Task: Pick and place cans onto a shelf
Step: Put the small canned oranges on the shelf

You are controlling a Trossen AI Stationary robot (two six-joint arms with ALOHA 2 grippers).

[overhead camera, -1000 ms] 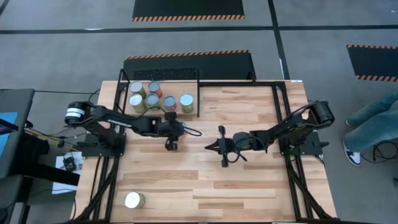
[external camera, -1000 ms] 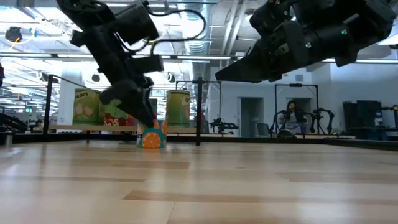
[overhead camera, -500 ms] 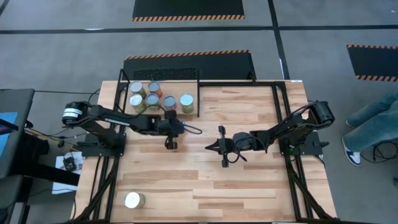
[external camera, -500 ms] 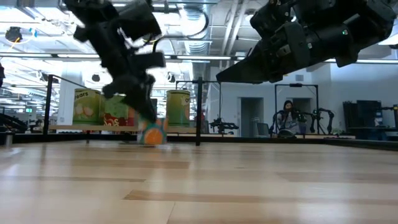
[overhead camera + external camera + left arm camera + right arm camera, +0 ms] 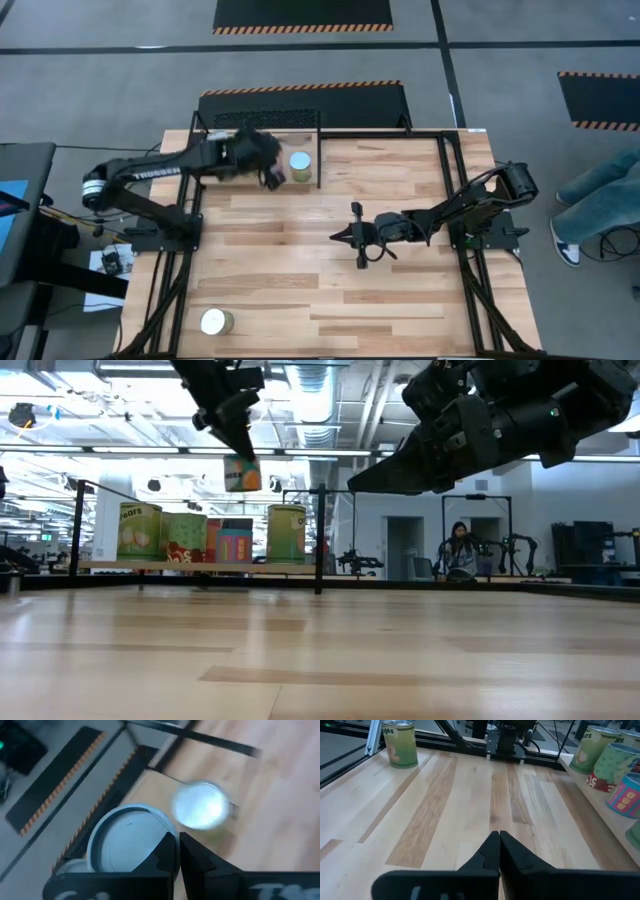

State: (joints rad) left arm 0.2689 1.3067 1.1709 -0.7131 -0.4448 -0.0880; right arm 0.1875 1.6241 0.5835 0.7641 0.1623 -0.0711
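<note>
High view, left arm: the left gripper (image 5: 270,176) hung over the shelf (image 5: 303,142) at the far left corner of the tabletop (image 5: 400,290); its load was too blurred to tell here.
High view, shelf: a green can (image 5: 300,166) stood on it just beside the gripper; the arm hid the other cans.
High view, right arm: the right gripper (image 5: 360,238) waited over the middle of the tabletop, jaws clenched on nothing.
High view, left to do: one lone can (image 5: 216,321) stood at the near left corner, well apart from the shelf.
Low view, carried can: the orange can (image 5: 241,473) hung in the air under the left jaws, which were clenched on its top, above the row.
Low view, done: six cans stood on the shelf.
Left wrist view: the jaws were pressed almost together against a pale can top.
Right wrist view: the lone can was far off and the shelf cans stood to one side.
Progress: probably past the middle; the orange can was not yet set down, and the lone can was untouched.
</note>
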